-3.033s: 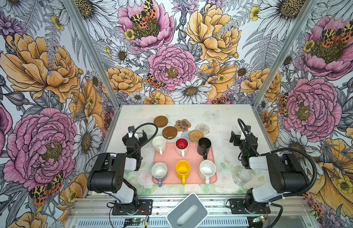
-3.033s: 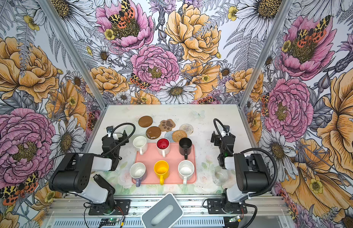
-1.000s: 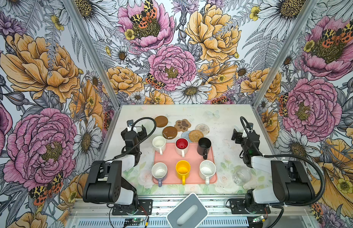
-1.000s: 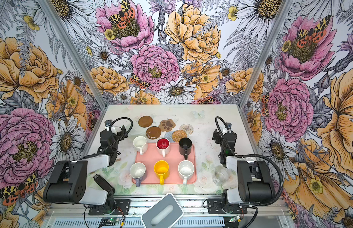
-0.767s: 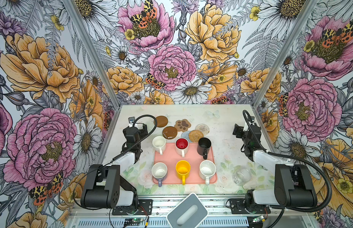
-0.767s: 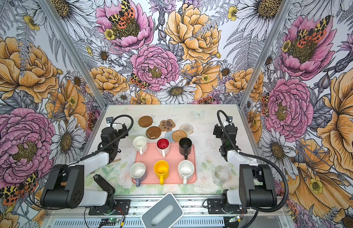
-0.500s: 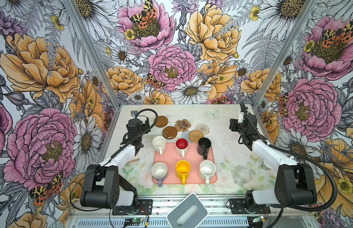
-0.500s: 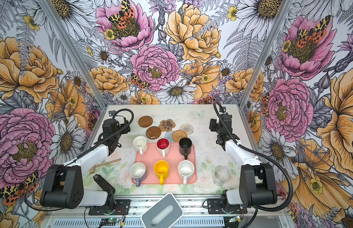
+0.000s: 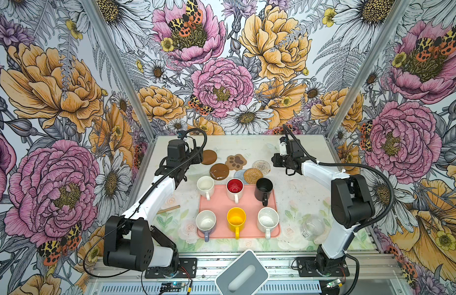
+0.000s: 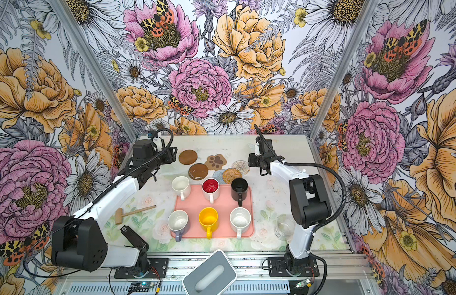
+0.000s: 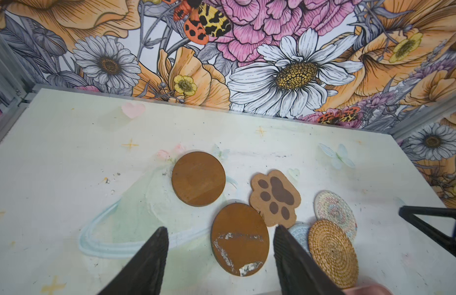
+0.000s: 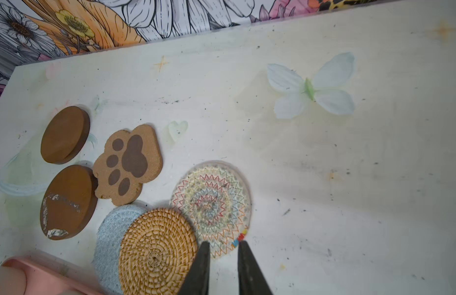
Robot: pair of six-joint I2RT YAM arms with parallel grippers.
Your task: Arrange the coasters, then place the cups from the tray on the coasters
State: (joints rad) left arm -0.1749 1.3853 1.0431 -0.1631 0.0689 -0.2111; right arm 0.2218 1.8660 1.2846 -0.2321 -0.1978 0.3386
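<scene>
jar: clear glass jar [image 9: 312, 228], upright, front right on table
mallet: small wooden mallet [image 10: 131, 212], lying flat, front left
table: pale table [image 9: 247, 148], faded flower and butterfly prints
walls: floral wallpaper [image 9: 222, 84] on three sides
box: white box [image 9: 241, 275], grey top, at front edge

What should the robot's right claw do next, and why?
Probably lower the right claw onto the edge of the pale woven coaster and slide it away, since the tan woven coaster overlaps it and the claw hovers right there, jaws a little apart.
</scene>
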